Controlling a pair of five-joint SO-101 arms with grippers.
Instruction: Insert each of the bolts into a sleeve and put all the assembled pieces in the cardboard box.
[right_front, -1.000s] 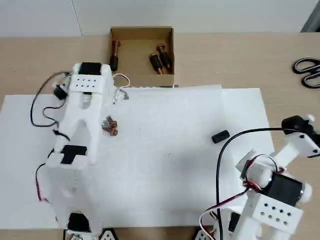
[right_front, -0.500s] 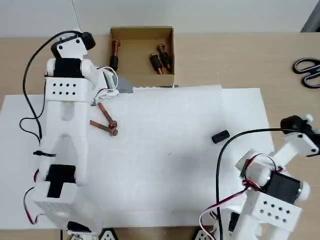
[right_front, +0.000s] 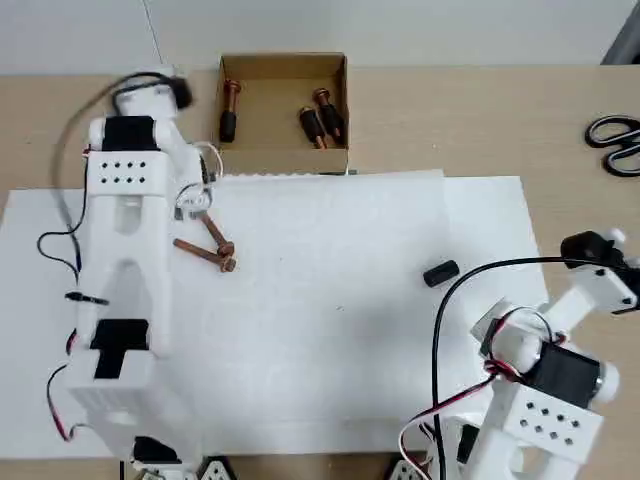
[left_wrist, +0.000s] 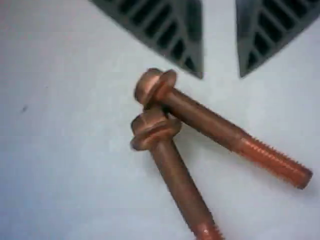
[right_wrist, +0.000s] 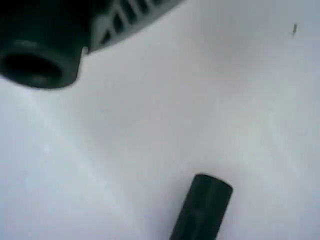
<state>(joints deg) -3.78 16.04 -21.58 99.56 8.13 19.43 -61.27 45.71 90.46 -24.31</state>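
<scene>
Two bare copper bolts (right_front: 205, 250) lie crossed at their heads on the white foam sheet (right_front: 330, 330). In the left wrist view the bolts (left_wrist: 170, 150) lie just beyond my left gripper (left_wrist: 220, 75), which is open and holds nothing. From above, the left gripper (right_front: 195, 200) hangs at the bolts' far ends. A loose black sleeve (right_front: 440, 272) lies right of centre on the foam. My right gripper (right_wrist: 75, 45) is shut on another black sleeve (right_wrist: 35, 65), its bore facing the camera, with the loose sleeve (right_wrist: 202, 207) beyond it. The cardboard box (right_front: 285, 62) holds three assembled pieces (right_front: 320, 120).
The box stands at the far edge of the foam, just beyond the left arm (right_front: 125, 260). The right arm (right_front: 545, 390) sits at the near right corner, its black cable arching over the foam. Scissors (right_front: 615, 130) lie on the wooden table at the far right.
The left arm has swung left off the two bolts, uncovering them, and its gripper now sits at their far ends. The right arm and the loose sleeve have not moved.
</scene>
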